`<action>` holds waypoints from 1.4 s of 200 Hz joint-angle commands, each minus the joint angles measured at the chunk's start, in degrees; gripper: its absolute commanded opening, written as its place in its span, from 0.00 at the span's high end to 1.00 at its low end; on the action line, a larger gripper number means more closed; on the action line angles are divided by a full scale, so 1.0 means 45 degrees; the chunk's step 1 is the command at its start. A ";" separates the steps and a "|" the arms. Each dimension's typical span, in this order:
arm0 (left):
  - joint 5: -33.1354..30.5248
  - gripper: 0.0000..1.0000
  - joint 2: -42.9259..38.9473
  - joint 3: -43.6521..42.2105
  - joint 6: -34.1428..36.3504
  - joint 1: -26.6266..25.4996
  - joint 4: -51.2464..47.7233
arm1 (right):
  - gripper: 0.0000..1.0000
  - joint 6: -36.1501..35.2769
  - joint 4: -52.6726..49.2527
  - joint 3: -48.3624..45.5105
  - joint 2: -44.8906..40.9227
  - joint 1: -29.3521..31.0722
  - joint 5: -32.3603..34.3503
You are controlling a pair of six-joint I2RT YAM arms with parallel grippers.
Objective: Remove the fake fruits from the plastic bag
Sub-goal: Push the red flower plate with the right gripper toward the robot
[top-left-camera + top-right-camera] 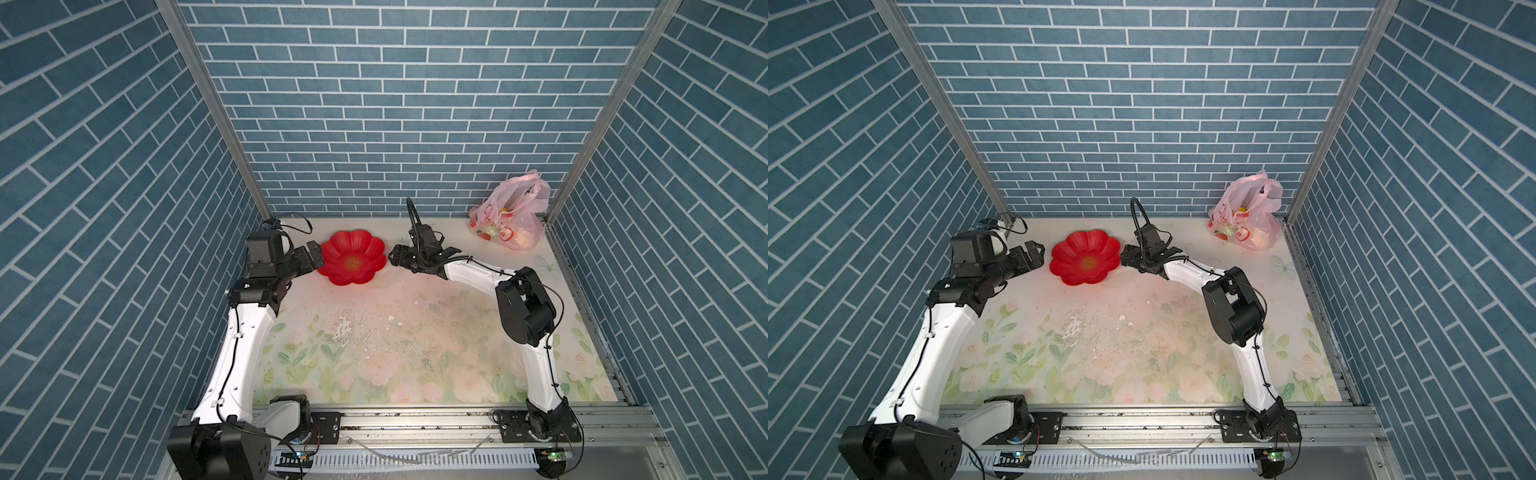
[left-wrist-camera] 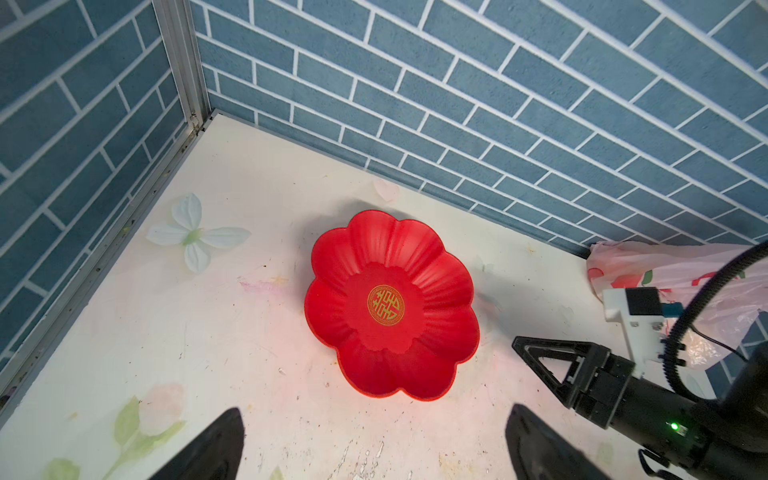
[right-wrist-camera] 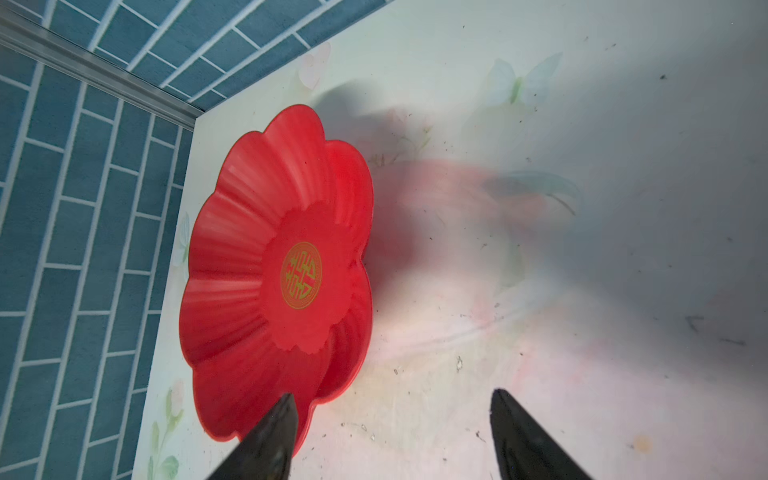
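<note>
Top views are both taken up by the table (image 1: pixel 415 332), and the plastic bag (image 1: pixel 509 216) is seen stood in its far right corner, well apart from both arms. The red plate (image 1: pixel 353 249) lies empty between the left gripper (image 1: pixel 314 252), spread wide, and the right gripper (image 1: pixel 392 258), parted on nothing. No fruit is judged removed yet; closing the right gripper on the plate's rim is called for next. The fake fruits (image 1: pixel 494 230) are veiled by film and cannot be counted.
</note>
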 commanded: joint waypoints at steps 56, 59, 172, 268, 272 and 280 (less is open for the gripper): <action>0.0288 0.01 -0.0083 -0.0313 -0.0156 -0.0029 0.0283 | 0.34 0.0836 -0.0545 0.2895 0.2514 0.0486 -0.0876; 0.0287 0.01 -0.0082 -0.0323 -0.0153 -0.0021 0.0288 | 0.34 0.0854 -0.0543 0.2978 0.2593 0.0499 -0.0876; 0.0083 0.01 -0.0091 -0.0392 -0.0120 0.0005 0.0288 | 1.00 0.1736 0.0020 0.2679 0.2690 0.0522 -0.0532; 0.0727 0.01 -0.0335 -0.0526 -0.0483 0.0006 0.0598 | 1.00 0.2299 -0.3138 -0.8495 -0.8562 -0.3243 0.2012; 0.0745 0.01 -0.0327 -0.0520 -0.0520 0.0001 0.0601 | 1.00 0.2169 -0.3572 -0.8755 -0.9044 -0.3472 0.2121; 0.0800 0.01 -0.0278 -0.0509 -0.0531 0.0005 0.0601 | 1.00 0.1971 -0.4327 -0.9292 -0.9939 -0.3816 0.2224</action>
